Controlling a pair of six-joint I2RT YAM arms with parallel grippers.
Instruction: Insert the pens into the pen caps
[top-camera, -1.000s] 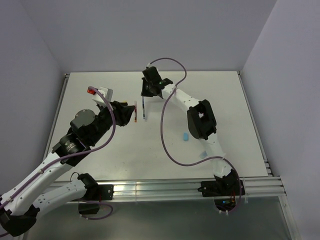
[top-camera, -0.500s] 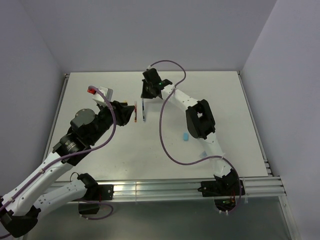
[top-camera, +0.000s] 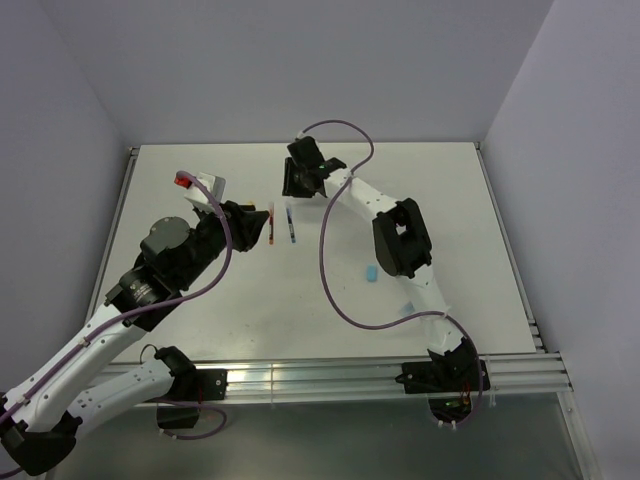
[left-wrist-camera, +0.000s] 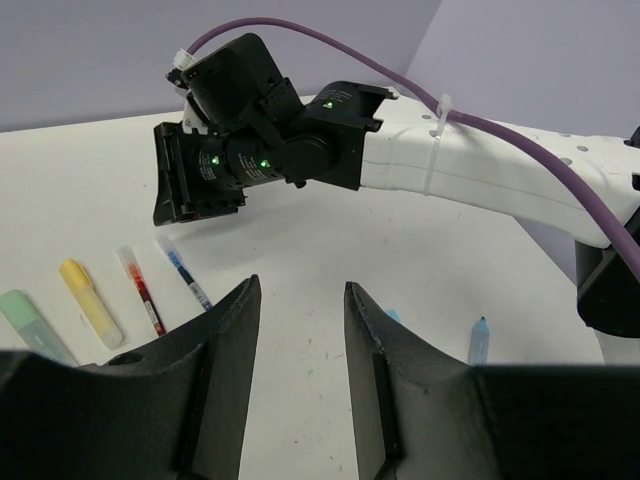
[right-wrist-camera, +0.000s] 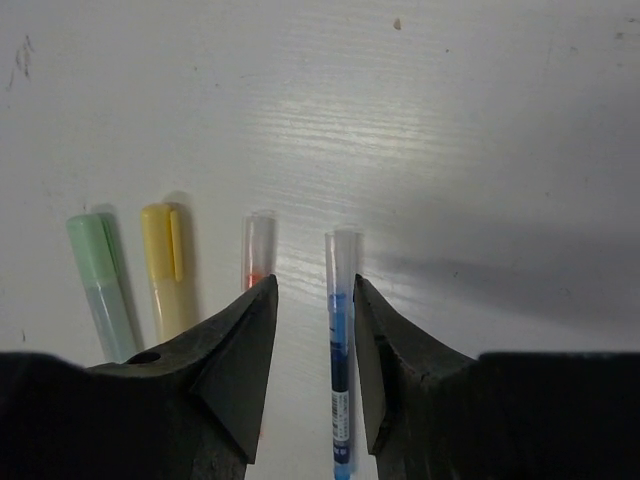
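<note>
Left gripper (left-wrist-camera: 298, 300) hovered, jaws apart, empty. Four pens lay side by side on the table (top-camera: 450, 200), about 11 o'clock from its centre: green marker (right-wrist-camera: 98, 285), yellow marker (right-wrist-camera: 168, 270), clear-barrelled red pen (right-wrist-camera: 257, 250), blue pen (right-wrist-camera: 340, 340). Barrel print was too small to read. Right gripper (right-wrist-camera: 312, 300) hung over the row, jaws apart, empty. Blue cap (top-camera: 370, 272) and blue marker (top-camera: 407, 308) lay at 4 o'clock.

A robotics lab cell: white table (top-camera: 450, 220) boxed by plain walls (top-camera: 300, 70), aluminium mounting rail (top-camera: 320, 372).

Bright, even light; soft shadows
</note>
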